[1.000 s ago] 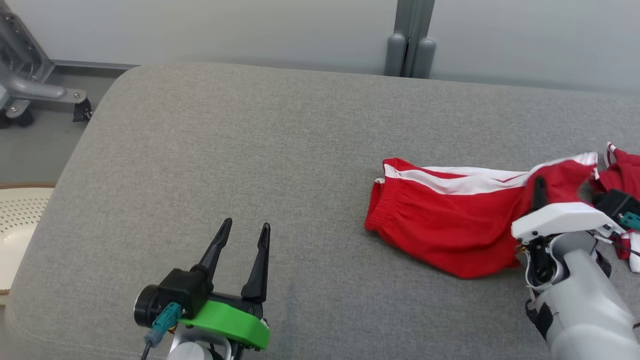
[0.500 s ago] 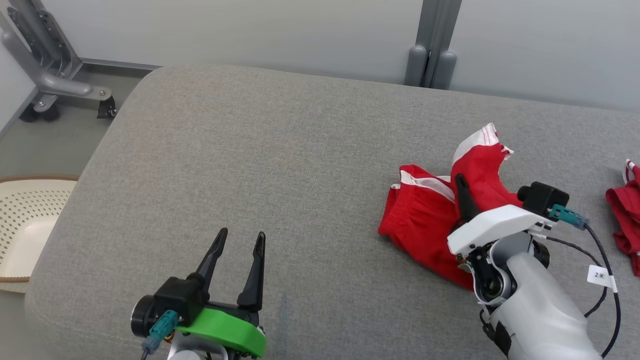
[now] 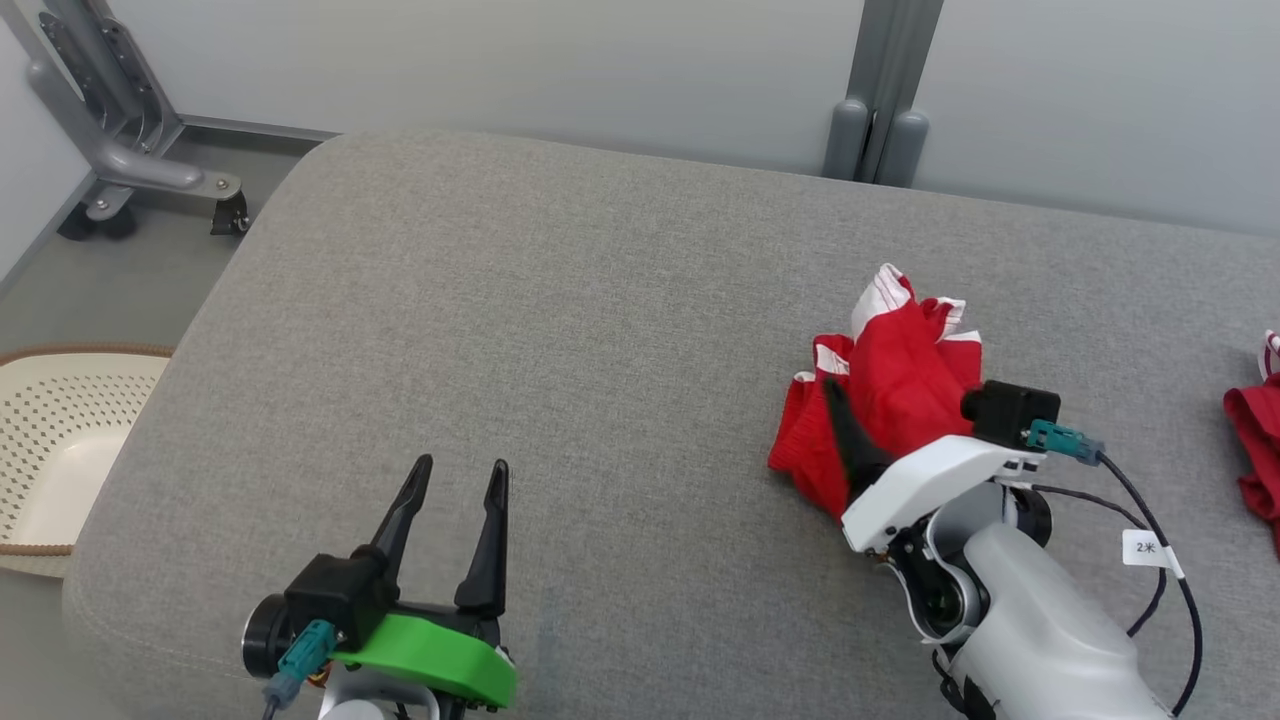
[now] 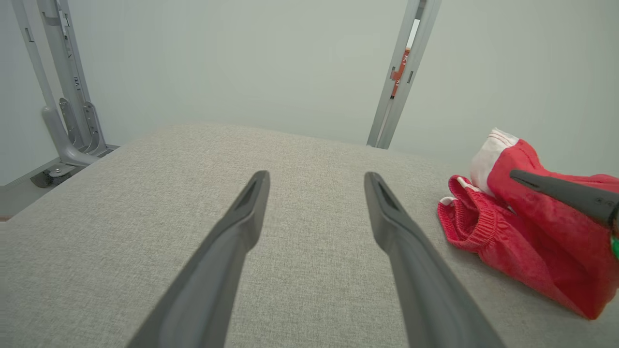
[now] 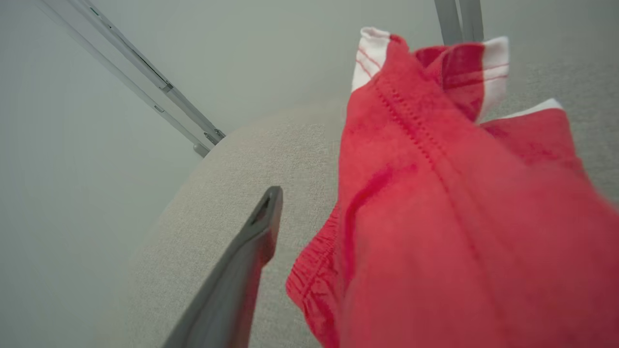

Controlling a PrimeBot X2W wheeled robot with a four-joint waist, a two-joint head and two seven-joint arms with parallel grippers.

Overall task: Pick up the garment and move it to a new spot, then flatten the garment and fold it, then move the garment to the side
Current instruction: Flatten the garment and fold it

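Observation:
The garment (image 3: 900, 370) is a pair of red shorts with white side stripes, bunched in a heap on the right of the grey cushion (image 3: 550, 300). My right gripper (image 3: 865, 392) is at the heap's near side. One dark finger (image 3: 845, 435) shows bare on the left and red cloth drapes over the other. In the right wrist view the bare finger (image 5: 251, 241) stands apart from the hanging garment (image 5: 435, 217), so the jaws are parted. My left gripper (image 3: 462, 465) hovers open and empty over the cushion's front left, with the garment (image 4: 508, 232) off to its right.
A second red piece of cloth (image 3: 1255, 450) lies at the right edge of the cushion. A cream perforated basket (image 3: 50, 440) sits on the floor to the left. A grey wheeled stand (image 3: 120, 150) and a grey post (image 3: 880, 100) stand by the back wall.
The head camera has shifted. My right gripper carried the shorts' right end leftward and up over the waistband side, turning the spread shorts into a heap, and its jaws have parted. The left gripper stays open.

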